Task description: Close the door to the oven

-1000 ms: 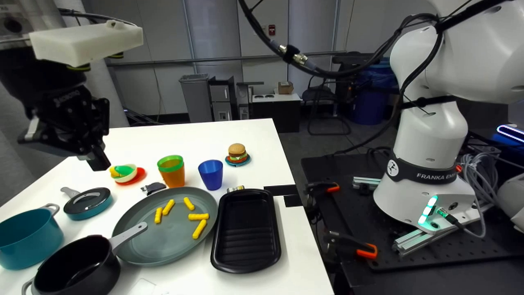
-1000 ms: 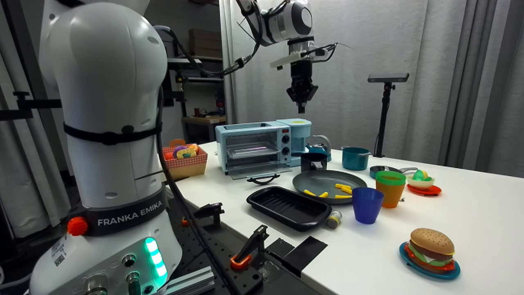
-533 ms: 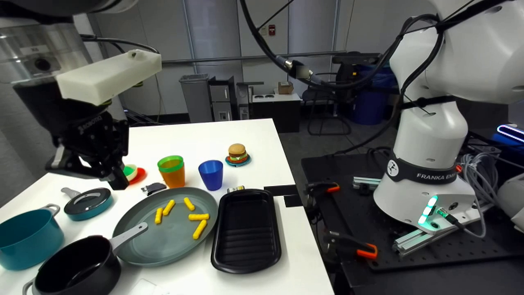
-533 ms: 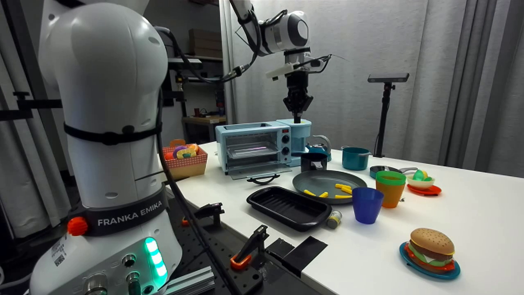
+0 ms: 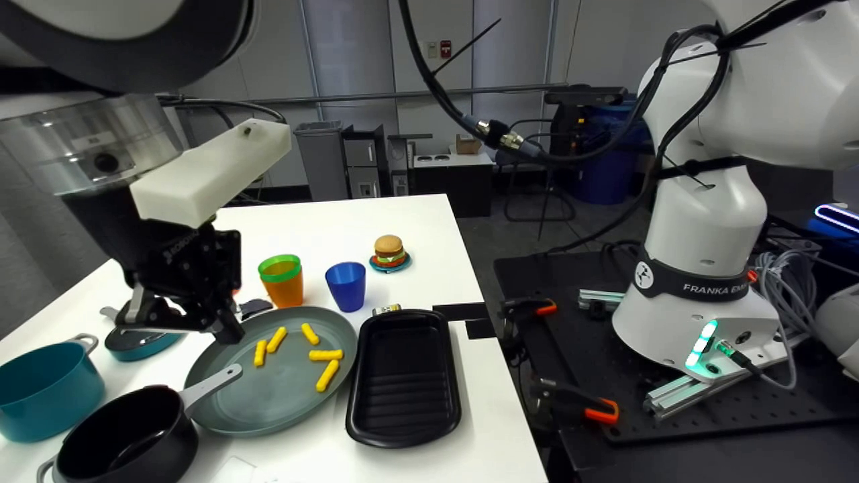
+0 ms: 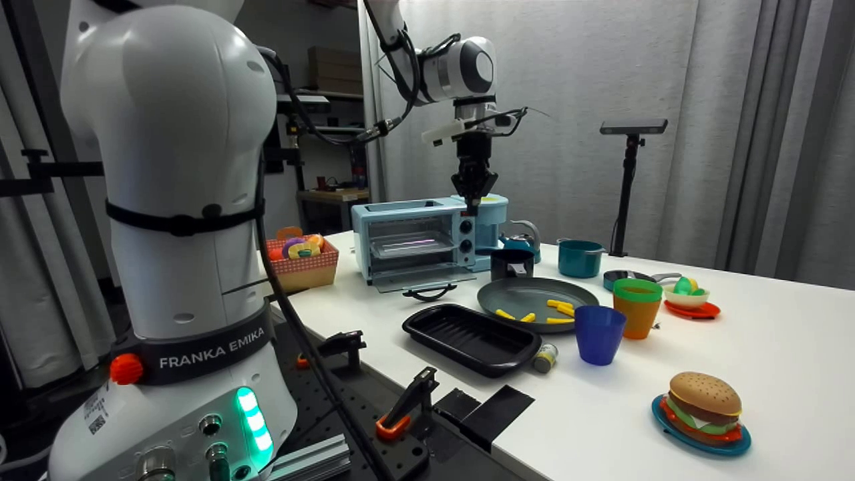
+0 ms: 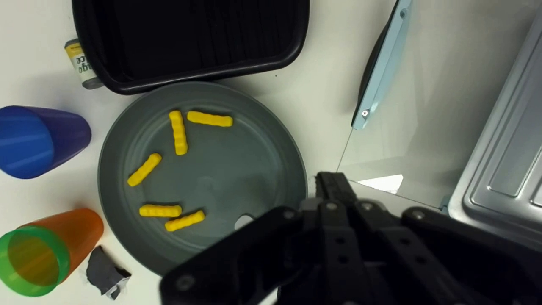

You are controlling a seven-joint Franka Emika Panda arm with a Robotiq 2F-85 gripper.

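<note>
A light blue toaster oven [image 6: 465,235] stands on the table in an exterior view. Its clear glass door [image 6: 424,276] hangs open, folded down low over the tabletop, with a black handle [image 6: 429,292] at its outer edge. In the wrist view, the door's light blue edge strip [image 7: 383,65] and its glass lie right of the fingertips, and the oven's metal tray [image 7: 508,169] shows at the right edge. My gripper [image 6: 472,207] is shut and empty, above the table, overlapping the oven's control panel in that view. It also shows in another exterior view [image 5: 227,330] and the wrist view [image 7: 335,182].
A grey plate [image 7: 220,169] with several yellow sticks lies left of the fingertips. A black tray [image 6: 472,337], a black pot [image 6: 511,264], a teal pot [image 6: 580,259], a blue cup [image 6: 600,334] and an orange cup [image 6: 638,317] stand nearby. A basket [image 6: 304,270] stands beside the oven.
My gripper has come down, moving left in the exterior view with the oven and right in the exterior view without it. It stays shut. The oven door has not moved.
</note>
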